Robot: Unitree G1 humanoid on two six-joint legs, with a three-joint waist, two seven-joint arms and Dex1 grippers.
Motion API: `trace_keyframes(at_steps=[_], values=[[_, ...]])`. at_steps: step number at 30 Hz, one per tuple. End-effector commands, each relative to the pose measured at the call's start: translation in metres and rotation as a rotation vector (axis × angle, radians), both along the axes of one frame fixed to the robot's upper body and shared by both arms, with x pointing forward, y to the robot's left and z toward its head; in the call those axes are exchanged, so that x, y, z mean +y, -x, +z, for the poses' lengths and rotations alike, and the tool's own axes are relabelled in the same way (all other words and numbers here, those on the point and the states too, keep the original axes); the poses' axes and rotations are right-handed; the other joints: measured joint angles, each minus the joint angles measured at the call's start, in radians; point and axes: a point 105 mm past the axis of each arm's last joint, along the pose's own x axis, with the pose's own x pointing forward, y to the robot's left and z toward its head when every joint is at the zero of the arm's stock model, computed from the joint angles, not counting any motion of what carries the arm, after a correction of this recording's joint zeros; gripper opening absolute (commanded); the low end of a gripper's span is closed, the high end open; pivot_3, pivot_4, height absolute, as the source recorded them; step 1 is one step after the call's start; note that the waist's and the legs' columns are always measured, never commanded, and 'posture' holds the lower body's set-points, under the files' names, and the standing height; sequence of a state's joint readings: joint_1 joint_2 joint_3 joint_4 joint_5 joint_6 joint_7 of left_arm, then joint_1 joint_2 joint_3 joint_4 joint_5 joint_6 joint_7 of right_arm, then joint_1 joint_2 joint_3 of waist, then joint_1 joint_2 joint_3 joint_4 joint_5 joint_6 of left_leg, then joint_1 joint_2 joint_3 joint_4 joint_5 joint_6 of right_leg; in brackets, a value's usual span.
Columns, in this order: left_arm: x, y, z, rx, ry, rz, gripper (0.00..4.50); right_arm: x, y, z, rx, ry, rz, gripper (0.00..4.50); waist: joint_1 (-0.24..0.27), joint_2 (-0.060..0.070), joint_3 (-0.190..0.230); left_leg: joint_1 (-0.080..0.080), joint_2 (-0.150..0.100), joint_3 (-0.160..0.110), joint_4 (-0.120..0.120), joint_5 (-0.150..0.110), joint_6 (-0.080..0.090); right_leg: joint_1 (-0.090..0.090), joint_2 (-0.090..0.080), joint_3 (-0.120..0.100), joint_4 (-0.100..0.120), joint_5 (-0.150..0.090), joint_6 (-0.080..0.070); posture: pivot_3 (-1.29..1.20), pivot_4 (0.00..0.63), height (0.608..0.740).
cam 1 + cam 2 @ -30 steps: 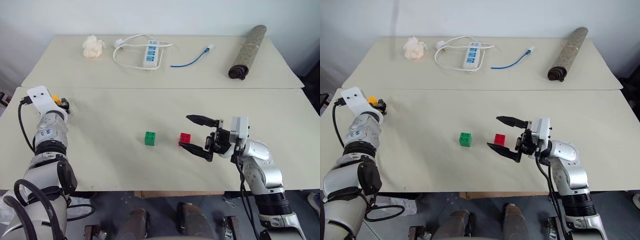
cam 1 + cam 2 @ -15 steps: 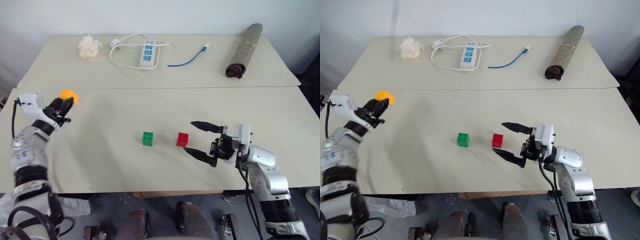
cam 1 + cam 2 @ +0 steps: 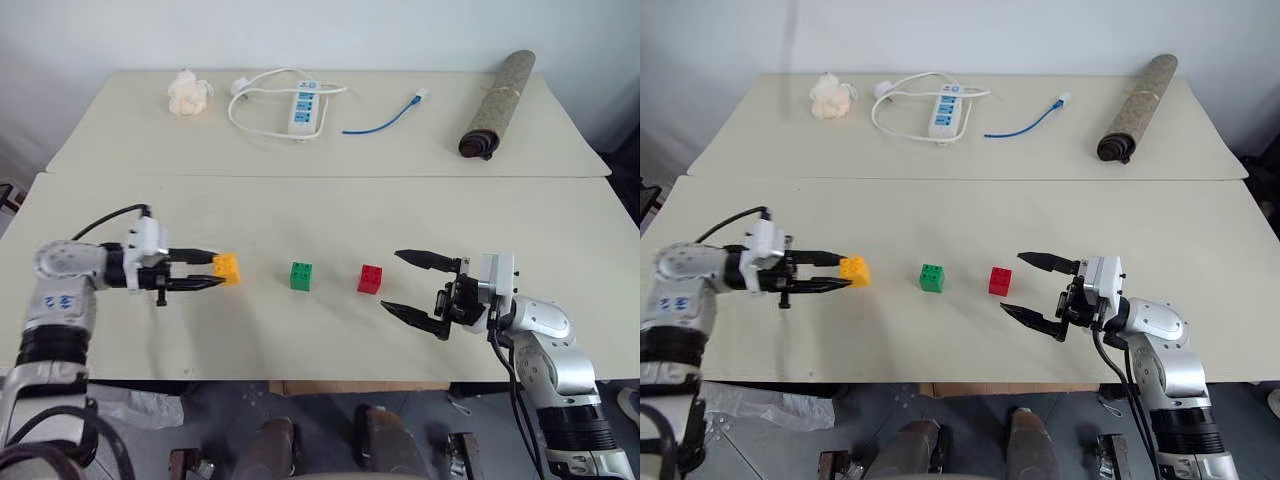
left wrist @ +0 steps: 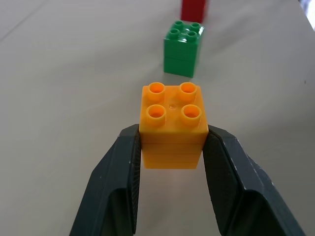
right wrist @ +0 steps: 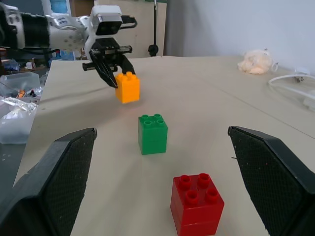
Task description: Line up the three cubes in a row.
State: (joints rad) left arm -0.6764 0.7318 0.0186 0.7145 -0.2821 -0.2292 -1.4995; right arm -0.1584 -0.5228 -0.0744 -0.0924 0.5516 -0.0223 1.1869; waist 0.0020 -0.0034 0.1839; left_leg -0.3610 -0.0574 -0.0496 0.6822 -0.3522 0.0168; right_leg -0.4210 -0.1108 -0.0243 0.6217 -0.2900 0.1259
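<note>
Gripping the orange-yellow cube (image 4: 172,125) between its two black fingers (image 4: 115,184), the left hand (image 3: 212,271) reaches in from the left of the near worktop (image 3: 300,215), clamped tight on the block's two sides with the studs facing up. From the right wrist view the cube looks to hang a little above the surface, just left of the green cube (image 3: 300,276). The green cube stands upright on the worktop, and the red cube (image 3: 370,279) stands to its right, a small gap between them; all three lie roughly along one left-to-right line. The right hand (image 3: 412,284) hovers right of the red cube, near it but not touching, its fingers (image 3: 418,258) spread wide apart and holding nothing.
</note>
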Motion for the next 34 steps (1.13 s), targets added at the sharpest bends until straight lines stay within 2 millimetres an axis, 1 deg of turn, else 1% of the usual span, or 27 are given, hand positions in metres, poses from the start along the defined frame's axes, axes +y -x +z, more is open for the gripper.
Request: trace_keyframes(at_steps=[1, 3, 4, 6, 8, 10, 13, 14, 16, 17, 19, 21, 22, 24, 25, 27, 30, 34], values=[[-0.003, -0.005, 0.001, -0.001, -0.01, -0.034, 1.45, -0.005, 0.008, 0.005, -0.034, 0.017, 0.0, 4.5, -0.002, 0.0, 0.0, 0.0, 0.0, 0.0, 0.0, 0.0, 0.0, 0.0, 0.0, 0.0, 0.0, 0.0, 0.0, 0.0, 0.15, 0.74], [-0.006, -0.004, -0.002, 0.023, -0.027, -0.071, 1.45, -0.007, 0.01, 0.004, -0.033, 0.021, -0.007, 4.5, -0.005, 0.0, 0.0, -0.003, 0.0, 0.001, 0.0, 0.0, 0.001, -0.003, 0.0, 0.001, 0.001, 0.0, 0.0, 0.0, 0.15, 0.74], [-0.006, -0.003, -0.003, 0.029, -0.037, -0.083, 1.45, -0.007, 0.011, 0.004, -0.033, 0.021, -0.012, 4.5, -0.007, 0.0, 0.0, -0.007, 0.0, 0.002, 0.001, 0.0, 0.001, -0.008, 0.0, 0.001, 0.002, 0.0, 0.0, 0.0, 0.15, 0.74], [-0.007, -0.005, -0.006, 0.032, -0.052, -0.089, 1.45, -0.009, 0.012, 0.004, -0.032, 0.022, -0.025, 4.5, -0.007, 0.0, 0.0, -0.008, 0.0, 0.003, 0.002, 0.0, 0.001, -0.01, 0.0, 0.002, 0.003, 0.0, 0.0, 0.0, 0.15, 0.74], [-0.006, -0.006, -0.008, 0.036, -0.061, -0.087, 2.18, -0.009, 0.014, 0.003, -0.03, 0.023, -0.032, 4.5, -0.005, 0.0, 0.0, -0.008, 0.0, 0.002, 0.002, 0.0, 0.0, -0.009, 0.001, 0.002, 0.003, 0.0, 0.0, 0.0, 0.15, 0.74], [-0.005, -0.006, -0.009, 0.042, -0.064, -0.086, 2.68, -0.009, 0.014, 0.003, -0.029, 0.021, -0.037, 4.5, -0.003, 0.0, 0.0, -0.008, 0.0, 0.002, 0.002, 0.0, 0.001, -0.009, 0.0, 0.002, 0.004, 0.0, 0.0, 0.0, 0.15, 0.74], [-0.002, -0.006, -0.01, 0.059, -0.073, -0.078, 3.64, -0.008, 0.015, 0.002, -0.026, 0.02, -0.039, 4.5, -0.003, 0.0, 0.0, -0.008, 0.0, 0.002, 0.002, 0.0, 0.001, -0.009, 0.0, 0.002, 0.004, 0.0, 0.001, 0.0, 0.15, 0.74], [-0.001, -0.007, -0.01, 0.06, -0.076, -0.073, 3.84, -0.007, 0.015, 0.001, -0.026, 0.02, -0.039, 4.5, -0.003, 0.0, 0.0, -0.008, 0.0, 0.002, 0.002, 0.001, 0.001, -0.009, 0.0, 0.002, 0.004, 0.0, 0.001, 0.0, 0.15, 0.74], [0.002, -0.011, -0.003, 0.038, -0.045, -0.028, 4.45, -0.008, 0.014, 0.0, -0.025, 0.02, -0.041, 4.5, -0.001, 0.0, 0.0, -0.008, -0.001, 0.002, 0.003, 0.001, 0.001, -0.009, 0.0, 0.002, 0.004, 0.0, 0.001, 0.0, 0.15, 0.74], [0.005, -0.015, 0.003, 0.02, -0.023, 0.023, 4.48, -0.009, 0.013, 0.0, -0.026, 0.02, -0.041, 4.5, -0.002, 0.0, 0.0, -0.008, 0.0, 0.002, 0.003, 0.001, 0.001, -0.009, 0.0, 0.002, 0.004, 0.0, 0.001, 0.0, 0.15, 0.74], [0.017, -0.014, 0.019, -0.034, 0.02, 0.091, 4.48, -0.012, 0.012, 0.002, -0.034, 0.027, -0.043, 4.5, -0.004, 0.0, 0.0, -0.008, 0.0, 0.002, 0.003, 0.001, 0.001, -0.009, 0.0, 0.002, 0.004, 0.0, 0.001, 0.0, 0.15, 0.74], [0.031, -0.009, 0.023, -0.058, 0.012, 0.159, 4.48, -0.016, 0.011, 0.005, -0.042, 0.034, -0.042, 4.5, -0.012, 0.0, 0.0, -0.009, 0.0, 0.002, 0.002, 0.0, 0.001, -0.01, 0.0, 0.003, 0.004, 0.0, 0.001, 0.0, 0.15, 0.74], [0.042, 0.0, 0.023, -0.05, 0.017, 0.193, 4.48, -0.018, 0.011, 0.007, -0.047, 0.047, -0.025, 4.5, -0.014, 0.0, 0.0, -0.008, 0.001, 0.002, 0.002, 0.0, 0.001, -0.01, 0.0, 0.003, 0.004, 0.0, 0.001, 0.0, 0.15, 0.74], [0.053, 0.013, 0.025, -0.052, 0.035, 0.232, 4.48, -0.019, 0.011, 0.011, -0.057, 0.069, 0.009, 4.5, -0.029, 0.001, 0.0, -0.008, 0.001, 0.002, 0.001, 0.0, 0.001, -0.01, -0.002, 0.004, 0.004, 0.0, 0.001, 0.0, 0.15, 0.74], [0.055, 0.018, 0.028, -0.061, 0.046, 0.246, 4.48, -0.02, 0.011, 0.013, -0.06, 0.077, 0.024, 4.5, -0.028, 0.0, 0.0, -0.008, 0.001, 0.002, 0.001, 0.0, 0.001, -0.01, -0.003, 0.004, 0.003, 0.0, 0.001, 0.0, 0.15, 0.74], [0.067, 0.025, 0.034, -0.106, 0.064, 0.316, 4.48, -0.017, 0.009, 0.025, -0.09, 0.085, 0.078, 4.5, -0.027, 0.0, 0.0, -0.008, 0.002, 0.001, 0.002, 0.0, 0.001, -0.009, -0.003, 0.002, 0.003, 0.0, 0.001, 0.0, 0.15, 0.74], [0.071, 0.032, 0.041, -0.133, 0.097, 0.37, 4.48, -0.014, 0.006, 0.034, -0.116, 0.103, 0.141, 4.5, -0.02, 0.0, 0.0, -0.008, 0.002, 0.001, 0.003, 0.001, 0.0, -0.008, -0.004, 0.003, 0.003, 0.0, 0.001, 0.0, 0.15, 0.74], [0.072, 0.041, 0.038, -0.133, 0.091, 0.402, 4.48, -0.008, 0.0, 0.036, -0.126, 0.121, 0.19, 4.5, -0.007, 0.0, 0.0, -0.008, 0.002, -0.001, 0.002, 0.001, 0.0, -0.008, -0.004, 0.004, 0.002, 0.0, 0.001, 0.0, 0.15, 0.74]])
